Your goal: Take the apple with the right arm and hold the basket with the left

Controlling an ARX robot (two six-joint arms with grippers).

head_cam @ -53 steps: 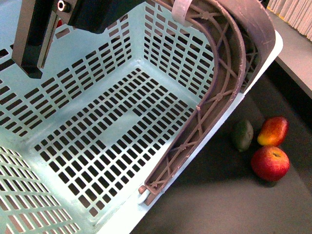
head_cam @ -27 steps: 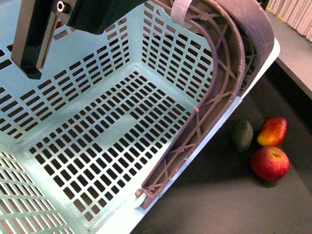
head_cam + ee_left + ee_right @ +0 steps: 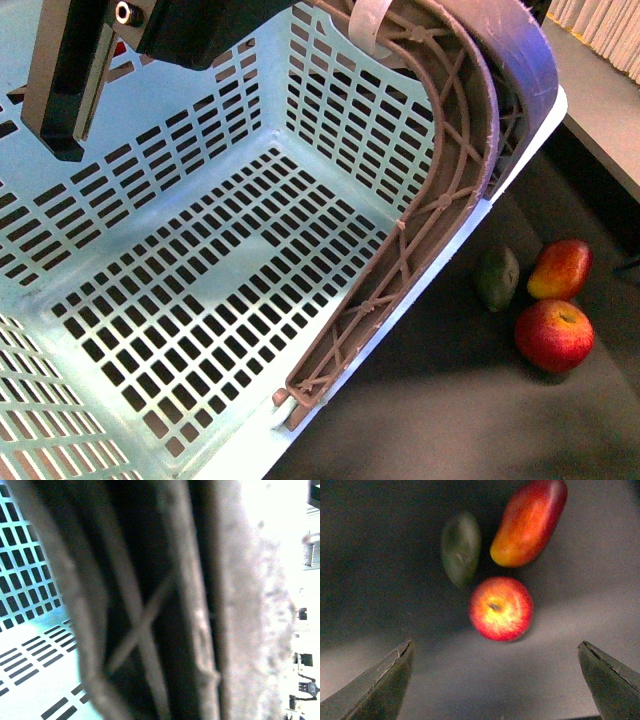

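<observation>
My pale mint-turquoise slotted plastic basket (image 3: 200,300) shows only its bare floor. The round red apple (image 3: 554,335) sits stem dimple up on the dark worktop (image 3: 450,420), toward its right edge. My right claw (image 3: 495,655) gapes wide over it. I cannot tell the left claw's (image 3: 62,100) grip.

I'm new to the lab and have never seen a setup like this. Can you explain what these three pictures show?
It is a robot with two arms. The front picture comes from a camera on its body. A mint basket with a brown handle fills most of it, with part of the left arm over it. On the dark table beside the basket lie an apple, a red-yellow oval fruit and a green fruit. The left wrist camera sits right against the handle, too close to show that arm's fingers. The right wrist camera looks onto the apple, with the open right fingers on either side, holding nothing.
</observation>
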